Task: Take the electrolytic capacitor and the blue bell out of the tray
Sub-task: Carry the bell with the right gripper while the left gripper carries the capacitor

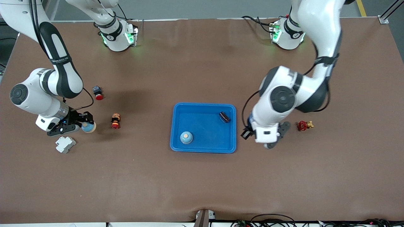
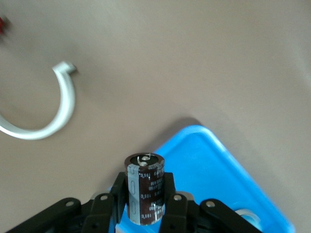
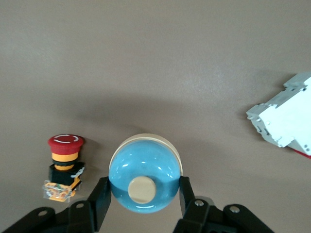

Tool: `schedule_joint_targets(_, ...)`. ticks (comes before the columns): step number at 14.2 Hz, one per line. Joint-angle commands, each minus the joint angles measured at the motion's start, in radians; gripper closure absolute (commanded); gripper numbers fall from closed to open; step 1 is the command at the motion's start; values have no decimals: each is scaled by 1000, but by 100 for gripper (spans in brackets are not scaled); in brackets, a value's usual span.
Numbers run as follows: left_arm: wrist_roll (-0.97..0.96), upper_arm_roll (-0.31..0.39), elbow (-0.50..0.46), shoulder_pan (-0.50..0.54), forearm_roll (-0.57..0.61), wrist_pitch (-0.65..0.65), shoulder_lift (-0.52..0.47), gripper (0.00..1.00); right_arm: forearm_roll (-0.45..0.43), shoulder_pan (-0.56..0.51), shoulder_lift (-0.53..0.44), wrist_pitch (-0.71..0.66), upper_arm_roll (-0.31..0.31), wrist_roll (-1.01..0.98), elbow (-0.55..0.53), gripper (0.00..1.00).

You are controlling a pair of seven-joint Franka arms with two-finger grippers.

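Observation:
A blue tray (image 1: 203, 148) lies mid-table and holds a blue bell (image 1: 186, 137) and a dark capacitor (image 1: 224, 117). My left gripper (image 1: 268, 142) is just outside the tray's end toward the left arm. It is shut on a second brown capacitor (image 2: 146, 191), which stands upright between the fingers in the left wrist view; the tray's corner (image 2: 218, 170) shows beside it. My right gripper (image 1: 84, 125) is low at the right arm's end of the table. It is shut on a second blue bell (image 1: 89, 127), whose cream knob shows in the right wrist view (image 3: 145, 177).
Near the right gripper are a white breaker (image 1: 65, 144), a red-capped emergency button (image 1: 115, 121) and a small red push button (image 1: 98, 93). A red valve (image 1: 304, 125) lies by the left arm. A white ring clamp (image 2: 46, 124) lies on the table near the left gripper.

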Motion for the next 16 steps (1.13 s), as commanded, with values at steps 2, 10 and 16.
schedule_joint_targets(2,318,-24,-308,123,-36,1,-230,100,21,-37,-33,68,16,-33,-75,100)
schedule_joint_targets(10,598,-24,-475,269,98,157,-205,100,21,-46,22,170,16,-36,-123,100)
schedule_joint_targets(16,587,-20,-469,272,178,290,-36,100,21,-40,53,204,16,-30,-120,100)
